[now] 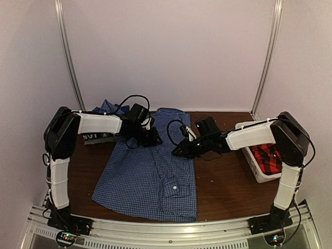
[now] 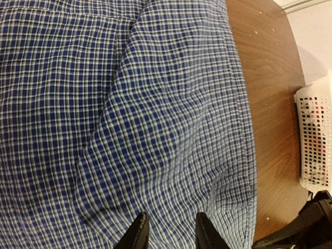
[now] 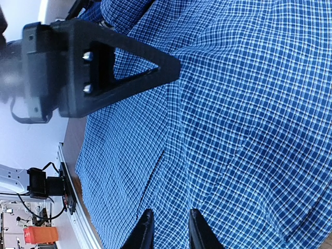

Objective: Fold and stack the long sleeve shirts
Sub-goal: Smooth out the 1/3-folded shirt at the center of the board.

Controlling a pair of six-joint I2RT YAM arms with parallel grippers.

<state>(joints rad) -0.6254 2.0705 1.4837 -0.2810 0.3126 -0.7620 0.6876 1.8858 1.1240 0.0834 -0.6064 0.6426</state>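
Fine-check shirt (image 1: 150, 179) flat on table (image 1: 223, 181); nearby white lettering (image 1: 96, 137) illegible.

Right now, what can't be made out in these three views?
- Darker blue plaid cloth shirt: top view, mostly hidden behind the left arm.
- Red-and-black plaid shirt: top view, the right arm and the white slatted plastic basket cover most of it.
- Blue-and-white fine-check shirt: top view, far end partly hidden under both arms.

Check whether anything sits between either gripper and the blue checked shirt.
Nothing visible. The left gripper and right gripper both hang right over the blue checked shirt, with bare cloth directly ahead of each. The white basket sits off to the right, clear of both.
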